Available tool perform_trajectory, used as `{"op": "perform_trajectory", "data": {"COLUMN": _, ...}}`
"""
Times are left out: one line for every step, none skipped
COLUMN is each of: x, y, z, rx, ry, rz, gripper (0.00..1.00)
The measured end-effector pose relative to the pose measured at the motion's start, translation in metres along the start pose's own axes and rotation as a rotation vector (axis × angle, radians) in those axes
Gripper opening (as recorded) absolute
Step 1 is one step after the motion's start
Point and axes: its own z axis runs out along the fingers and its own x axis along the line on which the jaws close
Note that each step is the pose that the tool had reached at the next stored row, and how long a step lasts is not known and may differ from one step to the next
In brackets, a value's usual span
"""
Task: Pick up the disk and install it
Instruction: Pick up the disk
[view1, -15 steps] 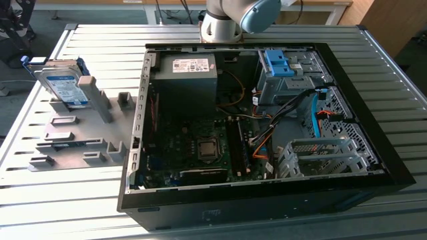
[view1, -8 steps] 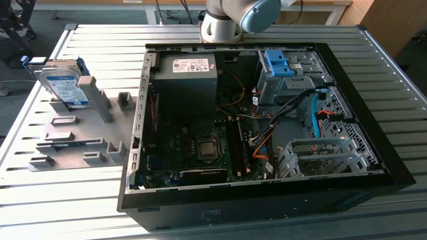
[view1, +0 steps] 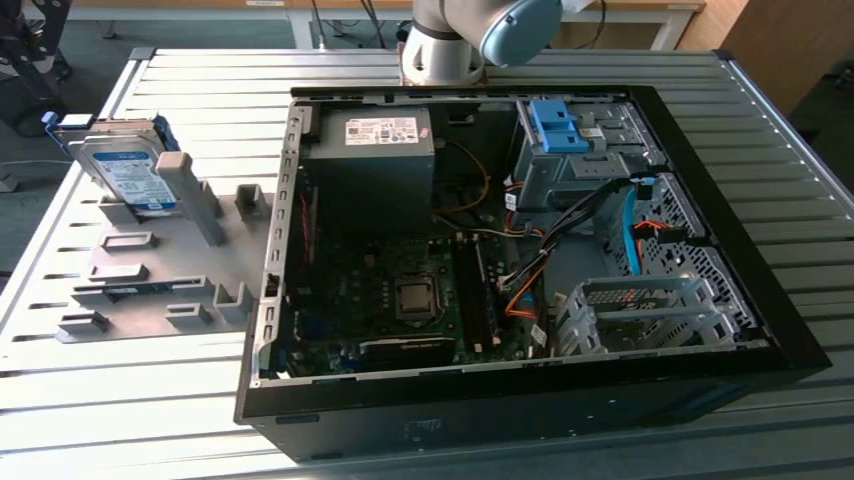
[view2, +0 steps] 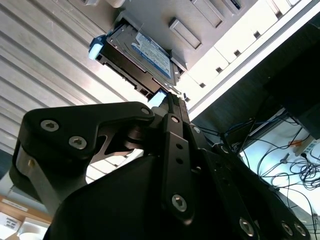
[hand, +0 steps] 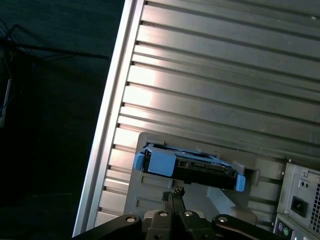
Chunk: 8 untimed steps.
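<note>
The disk (view1: 127, 175) is a silver drive with a white-and-blue label in a bright blue carrier. It stands tilted on edge in a grey holder plate (view1: 147, 290) at the exterior view's left, beside the open computer case (view1: 534, 250). Both wrist views show the disk (view2: 145, 57) (hand: 190, 167) just beyond my gripper (hand: 172, 194) (view2: 170, 97). The fingers are pressed together with nothing between them, and they are apart from the disk's blue end.
The slatted metal table (view1: 747, 130) carries the case. Inside are a dark grey box (view1: 374, 150), a board, cables, and a drive bay with a blue bracket (view1: 561, 125). The arm's base (view1: 454, 40) stands behind the case. The table's edge (hand: 107, 125) runs beside the holder.
</note>
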Motion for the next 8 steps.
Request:
{"op": "perform_trajectory", "data": {"x": 0.0, "y": 0.0, "z": 0.0, "rx": 0.0, "ry": 0.0001, "rz": -0.002, "gripper": 0.11}}
{"op": "perform_trajectory", "data": {"x": 0.0, "y": 0.0, "z": 0.0, "rx": 0.0, "ry": 0.0001, "rz": -0.003, "gripper": 0.11}}
{"op": "perform_trajectory", "data": {"x": 0.0, "y": 0.0, "z": 0.0, "rx": 0.0001, "ry": 0.0003, "rz": -0.005, "gripper": 0.11}}
{"op": "perform_trajectory", "data": {"x": 0.0, "y": 0.0, "z": 0.0, "rx": 0.0, "ry": 0.0003, "rz": -0.006, "gripper": 0.11}}
{"op": "perform_trajectory", "data": {"x": 0.0, "y": 0.0, "z": 0.0, "rx": 0.0001, "ry": 0.0004, "rz": -0.008, "gripper": 0.11}}
{"op": "perform_trajectory", "data": {"x": 0.0, "y": 0.0, "z": 0.0, "rx": 0.0001, "ry": 0.0003, "rz": -0.009, "gripper": 0.11}}
{"op": "perform_trajectory", "data": {"x": 0.0, "y": 0.0, "z": 0.0, "rx": 0.0001, "ry": 0.0004, "rz": -0.01, "gripper": 0.11}}
{"op": "perform_trajectory", "data": {"x": 0.0, "y": 0.0, "z": 0.0, "rx": 0.0001, "ry": 0.0005, "rz": -0.012, "gripper": 0.11}}
